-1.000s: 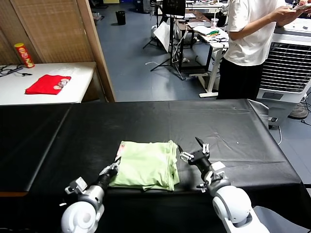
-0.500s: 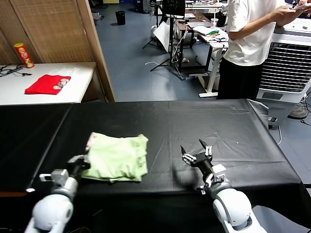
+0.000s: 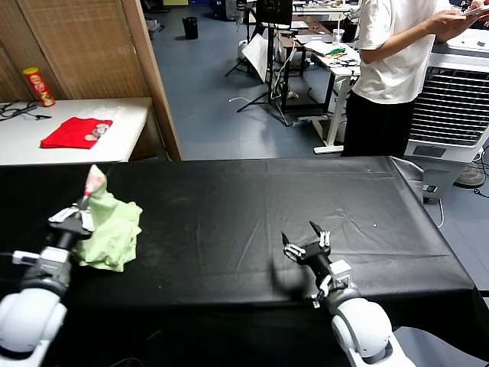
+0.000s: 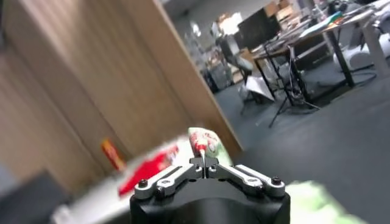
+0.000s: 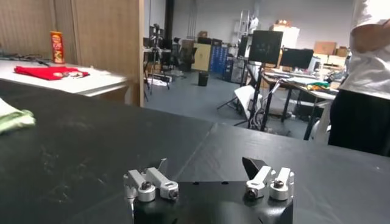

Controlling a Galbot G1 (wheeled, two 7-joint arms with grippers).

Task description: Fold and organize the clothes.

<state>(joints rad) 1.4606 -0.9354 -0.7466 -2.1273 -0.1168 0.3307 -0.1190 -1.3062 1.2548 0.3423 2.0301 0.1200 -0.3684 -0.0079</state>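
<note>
Head view: right tool (image 3: 304, 243) sits near-right over the black tabletop (image 3: 252, 206), jaws spread wide, holding nothing, idle. Left tool (image 3: 76, 216) at near-left, clamped shut on the pale yellow-green shirt (image 3: 111, 229), pinching an edge by the reddish printed patch (image 3: 95, 180), which sticks up above the fingers. Shirt is bunched and partly lifted at the left part of the tabletop, lower folds apparently resting on the cloth; well apart from the right tool. Left wrist view confirms jaws pressed together on the fabric with the patch poking out (image 4: 204, 141). Step looks like carrying the shirt aside to the left. To do it well: keep the pinch firm, move low and slow, set it down flat before letting go. Far left, red folded garment (image 3: 75, 132) and a can (image 3: 37, 86) on a white table (image 3: 122, 126); person (image 3: 397, 69) standing far right.
</note>
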